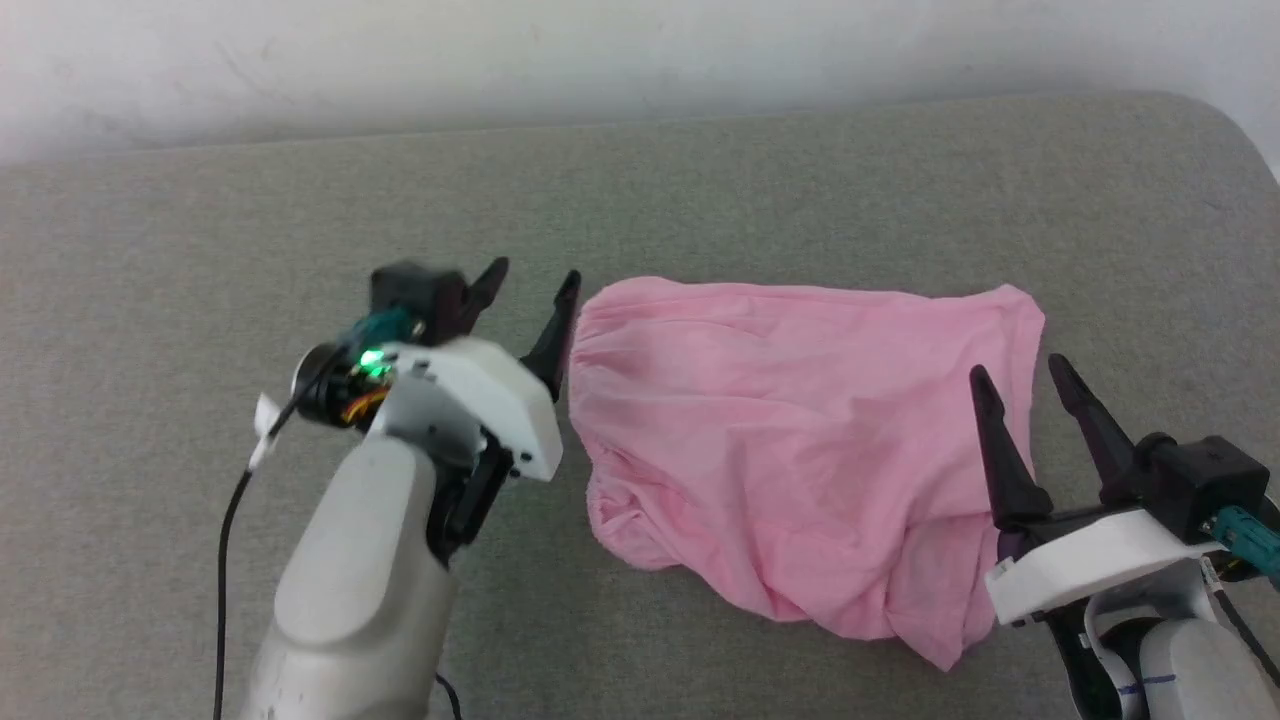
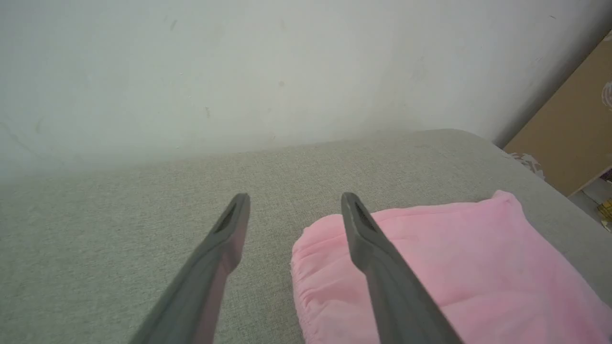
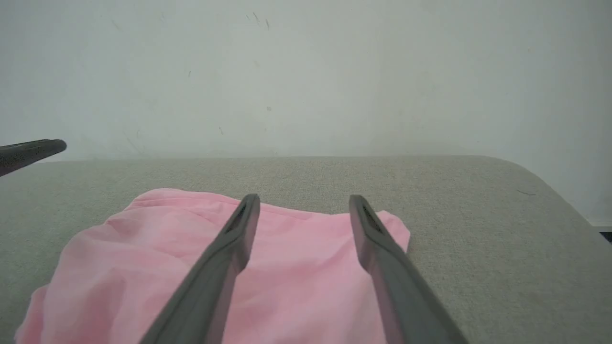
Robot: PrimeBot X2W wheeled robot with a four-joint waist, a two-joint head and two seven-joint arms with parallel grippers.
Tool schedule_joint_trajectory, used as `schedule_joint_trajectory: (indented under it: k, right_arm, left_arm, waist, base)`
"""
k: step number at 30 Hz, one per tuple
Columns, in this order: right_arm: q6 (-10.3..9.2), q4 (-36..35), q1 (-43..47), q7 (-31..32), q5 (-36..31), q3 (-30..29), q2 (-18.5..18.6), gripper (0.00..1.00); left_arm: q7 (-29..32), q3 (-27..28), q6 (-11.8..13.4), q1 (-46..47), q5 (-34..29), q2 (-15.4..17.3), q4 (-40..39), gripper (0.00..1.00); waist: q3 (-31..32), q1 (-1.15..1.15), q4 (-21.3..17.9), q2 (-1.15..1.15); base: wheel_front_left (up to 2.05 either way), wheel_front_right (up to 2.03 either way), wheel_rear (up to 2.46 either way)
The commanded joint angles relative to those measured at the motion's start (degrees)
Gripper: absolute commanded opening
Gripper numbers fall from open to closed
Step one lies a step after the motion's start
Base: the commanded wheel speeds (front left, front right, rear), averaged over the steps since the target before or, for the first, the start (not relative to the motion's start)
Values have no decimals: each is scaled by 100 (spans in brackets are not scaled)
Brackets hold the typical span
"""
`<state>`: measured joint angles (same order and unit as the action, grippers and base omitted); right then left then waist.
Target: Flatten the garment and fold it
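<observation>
Head view: the left gripper (image 1: 536,270) and the right gripper (image 1: 1017,366) both have their jaws spread wide and empty. The garment (image 1: 790,440) lies on the grey table (image 1: 200,250) between the two pairs of jaws. Its gathered edge is just beside the left jaws, and its far right corner sits just past the right jaws' tips. The step looks like flattening. Best bet is that each pair of jaws pinches its nearest edge low on the table, then the two draw apart evenly, not upward, so the thin cloth doesn't bunch or slide. The near part is rumpled, with a pointed flap by the right wrist, and needs spreading before any fold.

Left wrist view: the left gripper (image 2: 296,195) has its jaws apart with nothing in them. The puckered pink edge (image 2: 454,267) lies under and beside its right finger, with bare table ahead.

Right wrist view: the right gripper (image 3: 304,196) has parted, empty jaws. Pink cloth (image 3: 296,267) lies under and between them, its far edge just past the tips. The cloth is bright pink, soft and creased, lying mostly flat.
</observation>
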<state>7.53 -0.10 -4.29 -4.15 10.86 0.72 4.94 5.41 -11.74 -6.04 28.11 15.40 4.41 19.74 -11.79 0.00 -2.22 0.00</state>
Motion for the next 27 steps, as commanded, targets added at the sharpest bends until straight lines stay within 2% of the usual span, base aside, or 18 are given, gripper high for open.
schedule_joint_trajectory:
  k: [1,8,17,18,20,24,27]
  right_arm:
    - [-4,-72,51,38,-34,15,-27,100]
    - [-4,-334,77,173,-7,93,-100,100]
    - [-4,-412,22,274,6,139,-136,100]
    - [-4,-414,20,277,24,120,-140,100]
    - [-4,-400,15,299,46,85,-142,100]
    - [-4,-332,-56,380,154,22,-110,100]
    - [-4,-189,-244,504,348,-47,-19,100]
  left_arm:
    - [167,-48,-35,179,62,36,180,100]
    - [1418,-385,-116,1242,282,136,1757,100]
    - [2526,-849,-132,1980,145,218,3172,100]
    - [2631,-903,-134,1991,165,189,3283,73]
    - [2842,-1065,-139,1984,170,149,3473,0]
    - [2895,-1287,-143,1865,347,147,3558,0]
    - [2430,-1270,-134,1750,375,346,3422,0]
  waist:
    - [-188,0,-196,0]
    - [-482,0,-531,0]
    - [-705,0,-761,0]
    - [-705,0,-769,0]
    - [-694,0,-780,0]
    - [-618,0,-795,0]
    - [-544,0,-790,0]
  base:
    - [0,0,0]
    - [0,0,0]
    - [0,0,0]
    - [0,0,0]
    - [0,0,0]
    - [0,0,0]
    - [0,0,0]
